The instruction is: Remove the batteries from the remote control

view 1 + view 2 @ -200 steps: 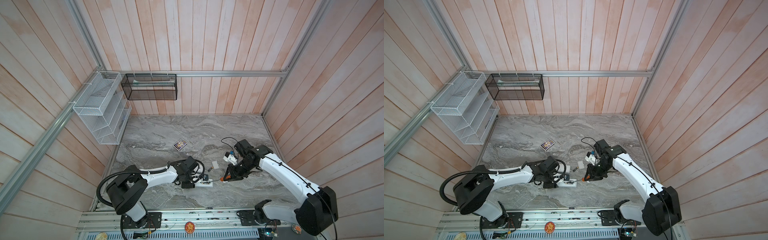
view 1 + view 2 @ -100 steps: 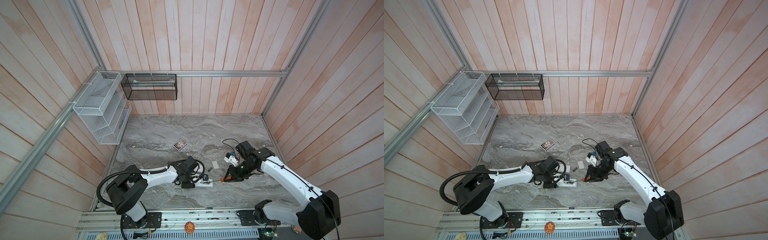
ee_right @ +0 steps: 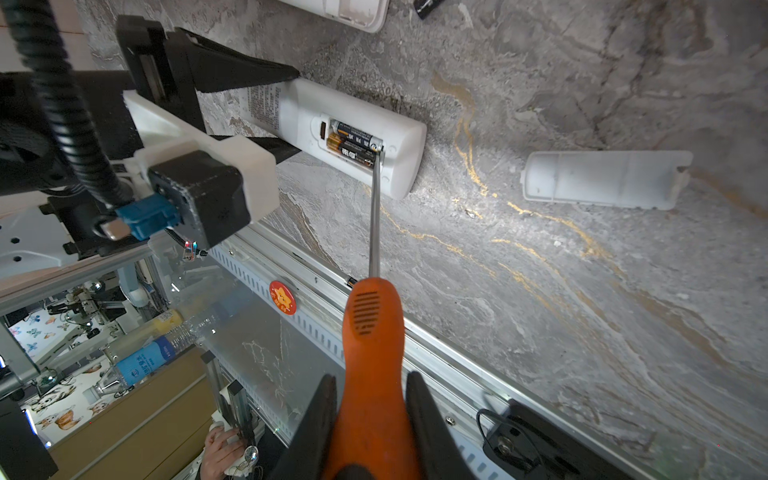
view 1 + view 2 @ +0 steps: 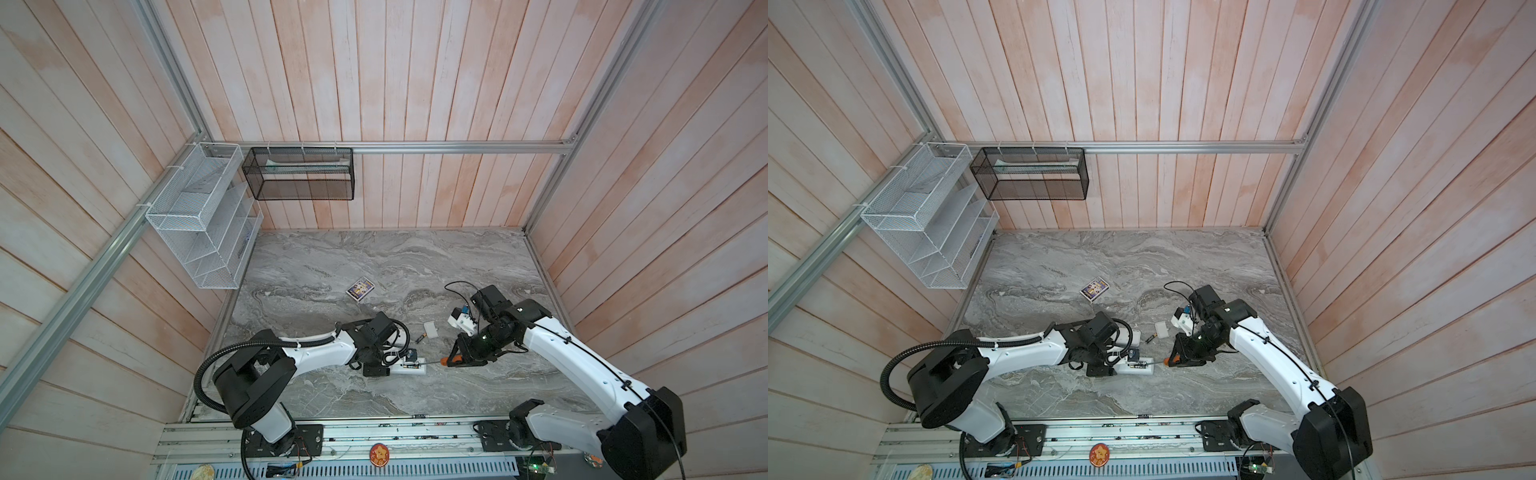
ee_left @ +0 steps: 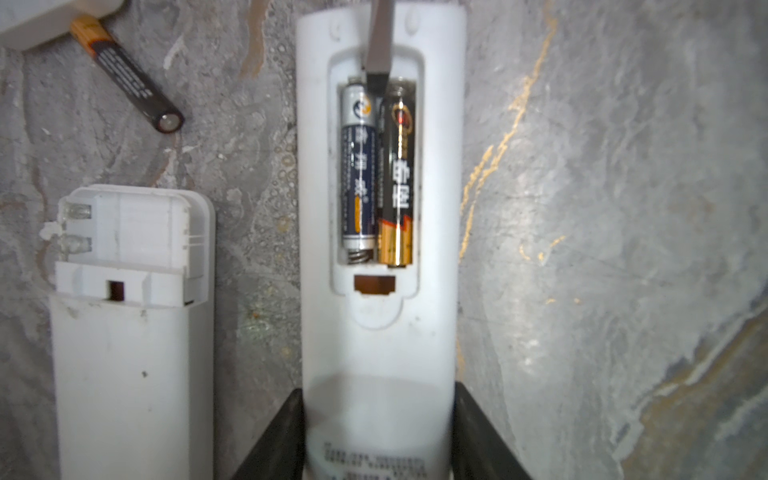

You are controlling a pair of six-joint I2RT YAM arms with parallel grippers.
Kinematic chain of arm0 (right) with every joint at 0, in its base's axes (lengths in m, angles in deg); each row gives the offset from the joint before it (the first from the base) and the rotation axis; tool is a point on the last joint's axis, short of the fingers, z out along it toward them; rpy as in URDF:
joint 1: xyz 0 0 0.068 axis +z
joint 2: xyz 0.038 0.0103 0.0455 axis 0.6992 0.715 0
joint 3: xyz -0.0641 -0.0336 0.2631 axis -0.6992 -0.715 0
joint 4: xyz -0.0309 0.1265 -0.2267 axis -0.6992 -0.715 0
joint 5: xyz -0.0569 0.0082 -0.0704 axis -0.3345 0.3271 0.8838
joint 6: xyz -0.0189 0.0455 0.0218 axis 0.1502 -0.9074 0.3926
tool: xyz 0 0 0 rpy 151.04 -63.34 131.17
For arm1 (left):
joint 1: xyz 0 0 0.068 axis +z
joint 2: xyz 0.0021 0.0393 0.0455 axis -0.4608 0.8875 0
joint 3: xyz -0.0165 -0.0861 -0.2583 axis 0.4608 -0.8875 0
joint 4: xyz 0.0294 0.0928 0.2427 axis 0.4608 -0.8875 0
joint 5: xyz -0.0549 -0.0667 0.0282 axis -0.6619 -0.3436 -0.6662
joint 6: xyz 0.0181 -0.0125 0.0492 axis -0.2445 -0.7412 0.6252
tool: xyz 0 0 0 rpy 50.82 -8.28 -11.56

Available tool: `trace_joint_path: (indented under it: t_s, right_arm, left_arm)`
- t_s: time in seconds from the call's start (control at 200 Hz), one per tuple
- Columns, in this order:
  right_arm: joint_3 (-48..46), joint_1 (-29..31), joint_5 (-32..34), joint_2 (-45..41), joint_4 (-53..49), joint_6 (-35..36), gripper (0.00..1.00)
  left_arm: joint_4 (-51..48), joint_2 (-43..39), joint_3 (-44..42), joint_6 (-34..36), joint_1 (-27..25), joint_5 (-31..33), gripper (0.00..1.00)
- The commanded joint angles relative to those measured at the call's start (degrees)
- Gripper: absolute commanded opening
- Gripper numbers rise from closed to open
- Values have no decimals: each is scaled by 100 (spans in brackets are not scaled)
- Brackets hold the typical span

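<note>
My left gripper (image 5: 376, 399) is shut on the near end of a white remote control (image 5: 380, 332) lying on the marble. Its compartment is uncovered and holds two batteries side by side, a blue-silver one (image 5: 359, 166) and a black-gold one (image 5: 401, 178). My right gripper (image 3: 372, 386) is shut on the orange-handled screwdriver (image 3: 372, 332). The flat tip (image 5: 376, 50) rests between the two cells' far ends. A third battery (image 5: 126, 75) lies loose on the table. In both top views the grippers (image 4: 388, 368) (image 4: 457, 359) face each other across the remote (image 4: 1144, 370).
A second white remote (image 5: 133, 353) with an empty compartment lies beside the held one. A white cover plate (image 3: 602, 178) rests to the right, a small card box (image 4: 360, 288) farther back. The metal rail (image 3: 415, 332) runs along the table's front edge.
The right arm has shifted slightly while the screwdriver tip stays at the compartment. The left arm and the remote have not moved.
</note>
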Motion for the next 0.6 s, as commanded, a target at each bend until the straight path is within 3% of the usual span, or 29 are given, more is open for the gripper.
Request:
trace_joint_path:
  t_s: [0.0,0.595]
  right_arm:
    - [155,210,-765,-18,448,90,0]
    - [495,245,-484,10,162,174,0]
  left_arm:
    - [-346,576,-321,70,-135,28,4]
    - [-384,700,-287,76,-128,46,1]
